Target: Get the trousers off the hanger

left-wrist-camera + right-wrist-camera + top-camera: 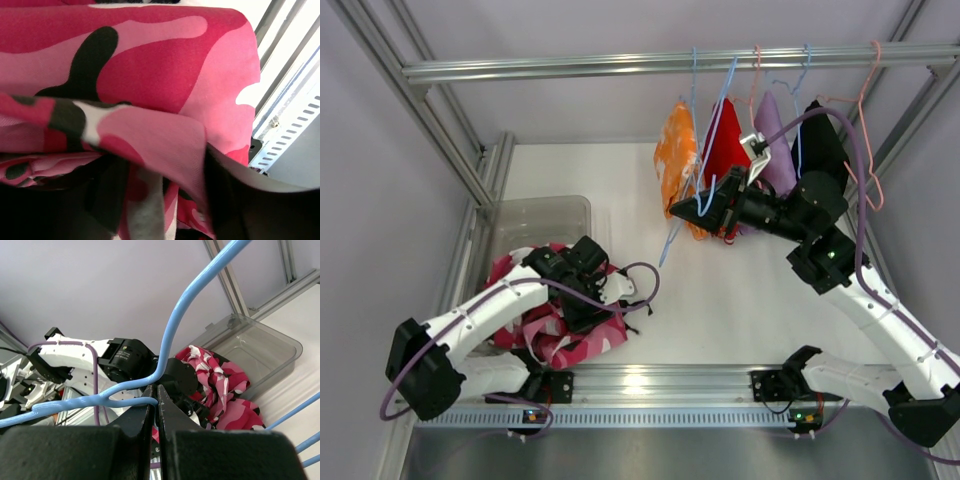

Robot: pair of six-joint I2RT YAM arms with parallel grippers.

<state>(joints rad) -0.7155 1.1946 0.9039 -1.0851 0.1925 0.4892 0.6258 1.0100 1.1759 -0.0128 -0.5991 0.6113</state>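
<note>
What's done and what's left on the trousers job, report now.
Done: camouflage trousers lie off any hanger at the near end of the clear plastic bin, under the left gripper. In hand: the right gripper is shut on a blue hanger. Left: orange trousers hang at the rail.

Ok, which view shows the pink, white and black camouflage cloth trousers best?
Top external: the pink camouflage trousers lie as nearly a whole heap at the near end of the clear plastic bin. Left wrist shows cloth filling most of the frame; right wrist shows part, behind the left arm.
</note>
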